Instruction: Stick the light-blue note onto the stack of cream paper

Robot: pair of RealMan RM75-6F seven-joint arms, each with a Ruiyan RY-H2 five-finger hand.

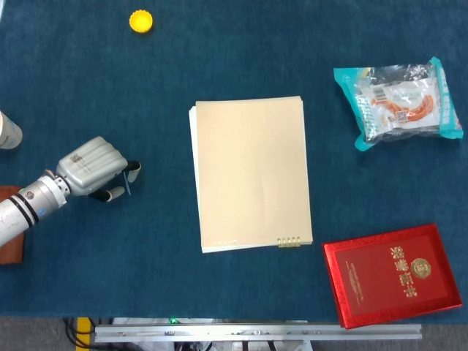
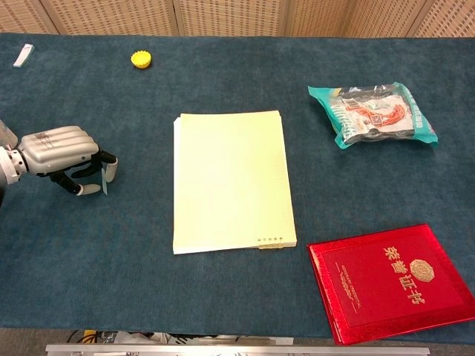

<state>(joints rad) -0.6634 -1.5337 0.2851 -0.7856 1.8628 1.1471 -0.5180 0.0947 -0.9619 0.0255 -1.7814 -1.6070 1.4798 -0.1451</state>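
Note:
The stack of cream paper (image 1: 252,174) (image 2: 231,180) lies flat in the middle of the blue table. My left hand (image 1: 93,167) (image 2: 63,151) hovers at the left, well apart from the stack, knuckles up and fingers curled. It has not yet pinched the small light-blue note (image 1: 128,183) (image 2: 103,182), which shows edge-on as a thin strip under the fingertips. My right hand is not in either view.
A red booklet (image 1: 393,273) (image 2: 393,281) lies at the front right. A teal snack packet (image 1: 398,99) (image 2: 373,113) sits at the back right, and a yellow bottle cap (image 1: 141,21) (image 2: 141,58) at the back left. A brown object (image 1: 10,234) and a white cup edge (image 1: 7,131) border the left side.

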